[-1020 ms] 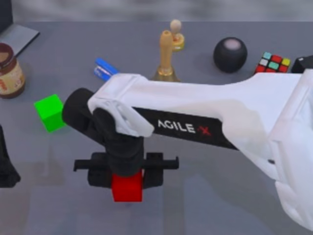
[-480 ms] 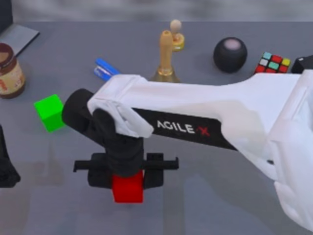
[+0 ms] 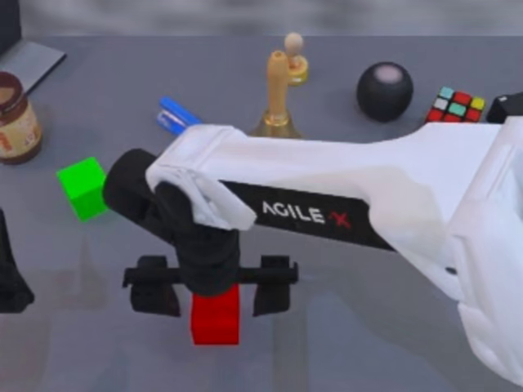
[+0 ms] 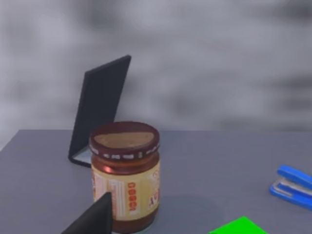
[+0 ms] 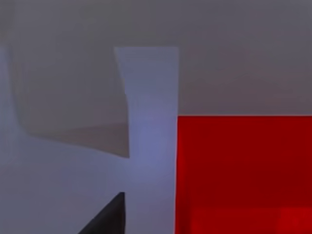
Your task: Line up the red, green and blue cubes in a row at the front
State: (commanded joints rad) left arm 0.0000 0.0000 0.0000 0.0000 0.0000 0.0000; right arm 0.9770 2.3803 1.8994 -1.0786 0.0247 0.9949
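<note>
The red cube (image 3: 215, 320) rests on the table near the front edge, left of centre. My right gripper (image 3: 214, 302) hangs over it, open, one black finger on each side and clear of the cube's faces. In the right wrist view the red cube (image 5: 243, 170) fills one side, close by. The green cube (image 3: 83, 188) sits farther back on the left, and one corner of the green cube (image 4: 239, 226) shows in the left wrist view. The blue cube is out of view. My left gripper (image 3: 10, 282) stays parked at the left edge.
A brown jar (image 3: 15, 118) and a dark panel (image 3: 29, 61) stand at the back left. A blue stapler (image 3: 174, 114), a wooden bell (image 3: 276, 98), a wooden pawn (image 3: 294, 57), a black ball (image 3: 384, 90) and a puzzle cube (image 3: 455, 104) line the back.
The right gripper's fingers have spread apart and let go of the red cube, which now lies free on the table. The left arm has not moved.
</note>
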